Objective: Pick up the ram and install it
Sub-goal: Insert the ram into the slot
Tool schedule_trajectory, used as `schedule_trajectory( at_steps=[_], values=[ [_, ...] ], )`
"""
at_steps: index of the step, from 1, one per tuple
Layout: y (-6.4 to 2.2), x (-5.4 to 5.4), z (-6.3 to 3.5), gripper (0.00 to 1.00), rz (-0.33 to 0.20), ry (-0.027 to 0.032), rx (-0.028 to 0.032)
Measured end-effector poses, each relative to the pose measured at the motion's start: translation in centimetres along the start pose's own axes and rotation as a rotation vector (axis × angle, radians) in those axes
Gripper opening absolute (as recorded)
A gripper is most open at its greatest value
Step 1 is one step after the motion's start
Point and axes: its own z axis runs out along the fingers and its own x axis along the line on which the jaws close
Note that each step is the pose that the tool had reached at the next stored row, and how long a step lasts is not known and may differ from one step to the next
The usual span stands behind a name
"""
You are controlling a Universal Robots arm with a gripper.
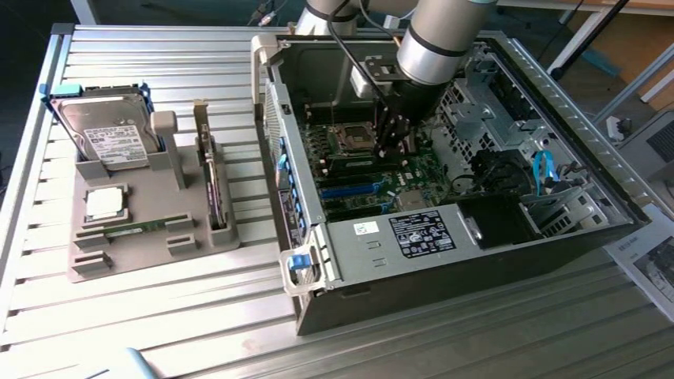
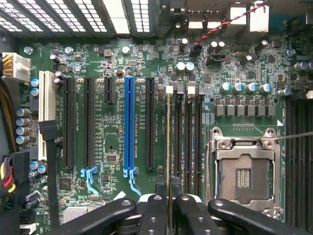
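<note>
A: Entry one, pincer: state?
B: My pincer (image 2: 169,215) is all but closed, clamped on the ram (image 2: 168,137), held edge-on inside the computer case (image 1: 443,292).
A: Ram: location?
B: Between my fingers (image 2: 155,210), running out ahead of the pincer along the outermost memory slot (image 2: 169,90). Empty slots (image 2: 189,142) lie just beside it, the blue slot (image 2: 129,122) on the other side. Seated or just above: cannot tell.
A: Handling note?
B: My judgement: hold it upright, parallel to the slot, and press evenly along its length; tilt risks jamming.
</note>
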Motion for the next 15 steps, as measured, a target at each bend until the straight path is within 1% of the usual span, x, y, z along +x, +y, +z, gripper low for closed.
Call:
schedule_trajectory(
  at_steps=[9, 15],
  values=[
    [-0.02, -0.01, 0.18, 0.13, 0.000, -0.0004, 0.0002],
    [0.01, -0.02, -0.11, 0.13, 0.000, -0.0005, 0.0025]
  ],
)
